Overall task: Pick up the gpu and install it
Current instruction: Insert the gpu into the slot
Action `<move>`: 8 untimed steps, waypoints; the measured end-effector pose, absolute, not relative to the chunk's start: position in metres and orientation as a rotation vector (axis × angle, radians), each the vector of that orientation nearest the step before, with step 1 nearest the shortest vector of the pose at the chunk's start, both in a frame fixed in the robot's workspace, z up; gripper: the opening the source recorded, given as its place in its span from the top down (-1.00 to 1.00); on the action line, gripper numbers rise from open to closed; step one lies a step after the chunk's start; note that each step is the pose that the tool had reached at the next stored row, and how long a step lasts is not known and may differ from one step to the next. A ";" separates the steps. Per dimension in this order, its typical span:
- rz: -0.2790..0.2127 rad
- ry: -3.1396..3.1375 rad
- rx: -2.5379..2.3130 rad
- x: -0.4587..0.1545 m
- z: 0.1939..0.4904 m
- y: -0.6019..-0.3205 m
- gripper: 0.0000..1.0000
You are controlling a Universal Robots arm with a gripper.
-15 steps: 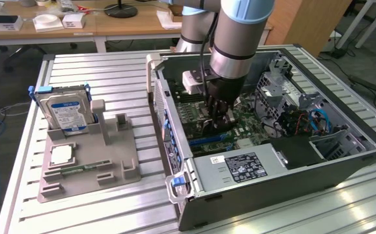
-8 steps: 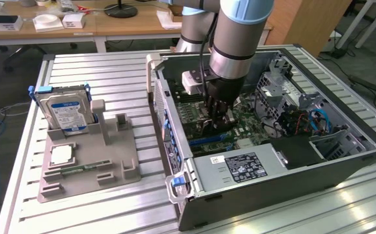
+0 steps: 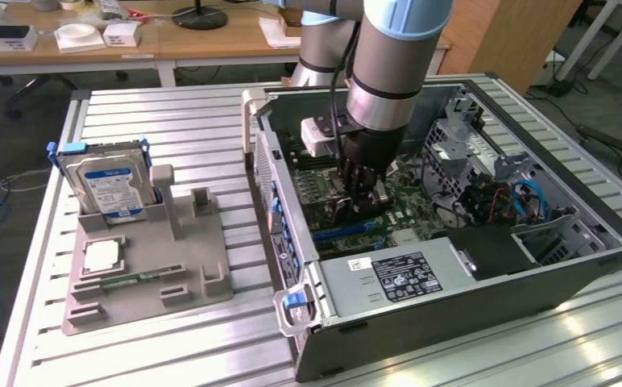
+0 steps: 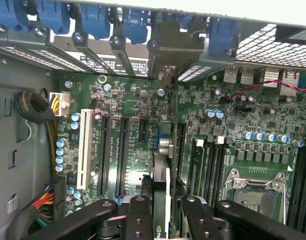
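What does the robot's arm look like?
The arm is a thick silver tube with light blue caps and a black ring. A black cable runs down beside it. A white box sits by the wrist. The gripper is black, with jointed fingers and round bolts.

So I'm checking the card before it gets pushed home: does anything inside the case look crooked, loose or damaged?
Nothing stands out. The gripper holds the gpu edge-on above the motherboard, running parallel to the long expansion slots rather than skewed. The slots near it look clear, and the cable bundle sits off at the board's edge. Whether the card is seated cannot be told.
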State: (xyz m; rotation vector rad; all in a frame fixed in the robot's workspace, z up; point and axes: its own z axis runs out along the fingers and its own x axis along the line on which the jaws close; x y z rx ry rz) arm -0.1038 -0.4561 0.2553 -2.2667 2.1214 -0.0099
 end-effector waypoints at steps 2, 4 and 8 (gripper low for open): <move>-0.014 2.120 -2.265 -0.104 0.255 -0.456 0.47; -0.015 2.119 -2.265 -0.104 0.255 -0.456 0.47; -0.015 2.119 -2.265 -0.104 0.254 -0.456 0.47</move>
